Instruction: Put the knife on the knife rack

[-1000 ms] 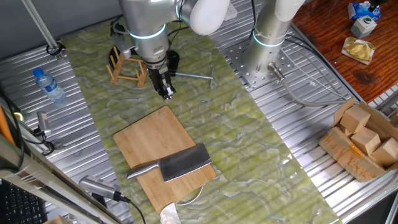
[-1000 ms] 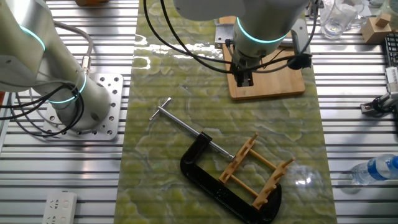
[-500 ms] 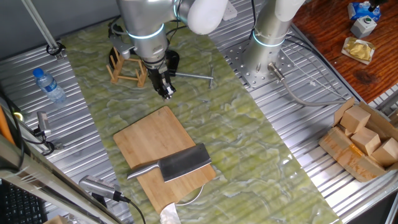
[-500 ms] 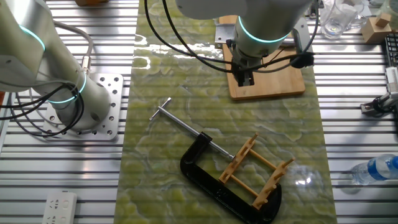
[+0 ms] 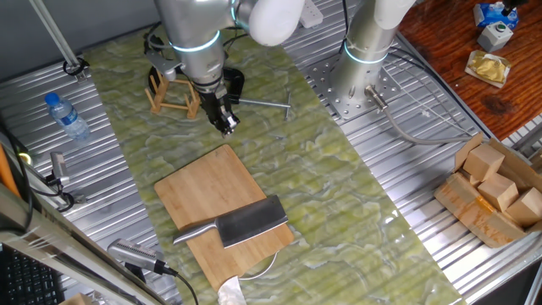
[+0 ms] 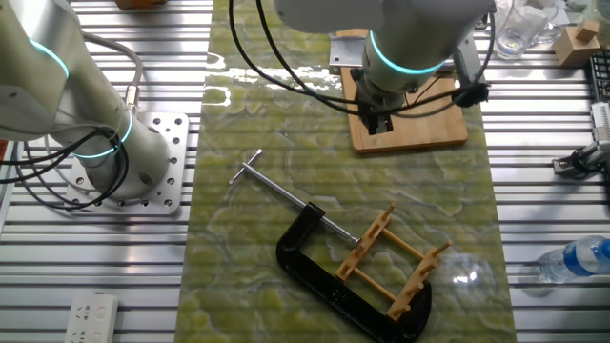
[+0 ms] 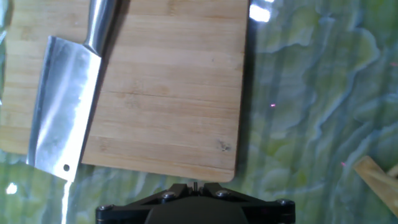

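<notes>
The gripper [image 5: 227, 126] hangs above the green marbled mat [image 5: 339, 195], empty, its fingers pointing down; they look drawn together with nothing between them. In the hand view the gripper's closed fingers show at the bottom edge. Ahead of the gripper lies a bamboo cutting board [image 5: 203, 191], whose near edge sits close to the fingers. At the far end of that board, well apart from the gripper, rests the cleaver [image 5: 246, 224], lying flat, its broad grey blade partly overhanging the board's edge. The cleaver's long axis runs roughly across the board, the slim silver handle [image 5: 193, 233] pointing off to one side. Behind the gripper, on the opposite side from the cleaver, stands the wooden peg knife rack [image 5: 174, 95], beside a black C-clamp [image 6: 329, 276]. As a judgement, the coming move needs the gripper to travel away from the rack, across the board, and align with the handle.
</notes>
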You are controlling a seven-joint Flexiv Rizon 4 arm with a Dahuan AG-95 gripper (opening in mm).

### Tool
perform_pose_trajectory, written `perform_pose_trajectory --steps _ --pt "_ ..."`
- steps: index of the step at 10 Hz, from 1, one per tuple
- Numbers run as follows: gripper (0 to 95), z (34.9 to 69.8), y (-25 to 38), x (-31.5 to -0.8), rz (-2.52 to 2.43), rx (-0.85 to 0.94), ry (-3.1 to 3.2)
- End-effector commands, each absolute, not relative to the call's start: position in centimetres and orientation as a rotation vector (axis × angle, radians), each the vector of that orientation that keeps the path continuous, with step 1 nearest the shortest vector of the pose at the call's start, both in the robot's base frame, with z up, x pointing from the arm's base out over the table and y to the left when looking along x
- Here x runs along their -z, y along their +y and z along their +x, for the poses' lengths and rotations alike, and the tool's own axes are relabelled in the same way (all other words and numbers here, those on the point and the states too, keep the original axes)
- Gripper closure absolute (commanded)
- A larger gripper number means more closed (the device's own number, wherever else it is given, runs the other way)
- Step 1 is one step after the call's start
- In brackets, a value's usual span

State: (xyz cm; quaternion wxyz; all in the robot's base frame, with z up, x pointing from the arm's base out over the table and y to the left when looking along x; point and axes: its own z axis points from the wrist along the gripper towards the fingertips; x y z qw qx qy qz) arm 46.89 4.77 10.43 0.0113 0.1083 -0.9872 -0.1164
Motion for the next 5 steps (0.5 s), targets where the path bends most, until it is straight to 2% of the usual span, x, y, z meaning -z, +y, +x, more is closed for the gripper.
perform_pose_trajectory --steps 1,5 --pt "95.0 46.78 4.82 -10.54 0.337 0.444 -3.066" --pt "95.0 46.78 4.82 -10.54 0.251 0.541 -3.063"
